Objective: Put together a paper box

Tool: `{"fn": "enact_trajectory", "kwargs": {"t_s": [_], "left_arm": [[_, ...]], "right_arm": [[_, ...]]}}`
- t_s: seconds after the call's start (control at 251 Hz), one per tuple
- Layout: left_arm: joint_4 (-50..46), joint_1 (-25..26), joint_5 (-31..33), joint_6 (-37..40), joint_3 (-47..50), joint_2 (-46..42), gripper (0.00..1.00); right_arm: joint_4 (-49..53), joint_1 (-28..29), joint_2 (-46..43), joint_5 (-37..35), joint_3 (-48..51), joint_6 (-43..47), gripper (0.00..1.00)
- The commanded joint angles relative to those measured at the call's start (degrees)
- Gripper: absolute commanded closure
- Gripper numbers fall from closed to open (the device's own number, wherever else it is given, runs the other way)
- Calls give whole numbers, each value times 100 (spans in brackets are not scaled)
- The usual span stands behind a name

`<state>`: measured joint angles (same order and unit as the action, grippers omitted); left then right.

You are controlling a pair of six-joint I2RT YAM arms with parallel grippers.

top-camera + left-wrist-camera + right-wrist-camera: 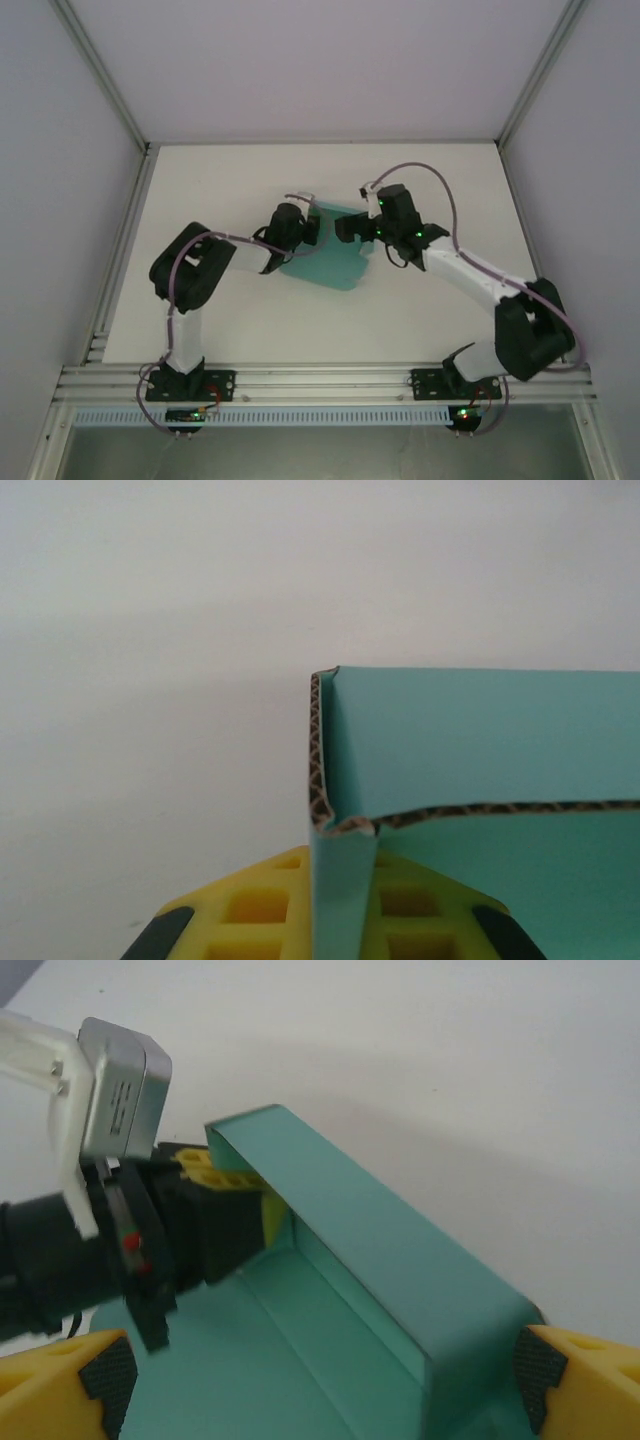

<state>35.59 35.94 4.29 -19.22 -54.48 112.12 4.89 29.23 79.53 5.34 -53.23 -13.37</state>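
The paper box (330, 258) is teal-green corrugated card lying mid-table, partly folded, with one long wall (400, 1250) turned up and over. My left gripper (310, 230) comes in from the left, and its yellow fingers (250, 910) are shut on an upright flap (345, 900) at the wall's end. That same gripper (215, 1215) is visible in the right wrist view, pinching the far end. My right gripper (320, 1385) hovers over the box from the right. It is open, its fingertips (85, 1375) spread wide to either side of the folded wall.
The white table (240, 180) is bare around the box. An aluminium frame rail (330, 380) runs along the near edge, and grey enclosure walls (60, 150) stand on both sides.
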Motion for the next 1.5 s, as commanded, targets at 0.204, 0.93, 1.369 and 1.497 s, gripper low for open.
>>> {"fn": "enact_trajectory", "kwargs": {"t_s": [0.204, 0.93, 1.369, 1.497], "left_arm": [[-1123, -44, 267, -651, -454, -619, 100], [-1301, 81, 308, -739, -386, -840, 100], [-3525, 204, 3629, -1284, -1263, -313, 96], [-4060, 202, 4198, -1601, -1543, -164, 97]], "right_arm": [[330, 9, 255, -872, 105, -43, 1], [-781, 538, 1089, -2931, -278, -222, 79], [-596, 970, 916, -4268, -304, -254, 100], [-567, 998, 898, -4207, -262, -411, 100]]}}
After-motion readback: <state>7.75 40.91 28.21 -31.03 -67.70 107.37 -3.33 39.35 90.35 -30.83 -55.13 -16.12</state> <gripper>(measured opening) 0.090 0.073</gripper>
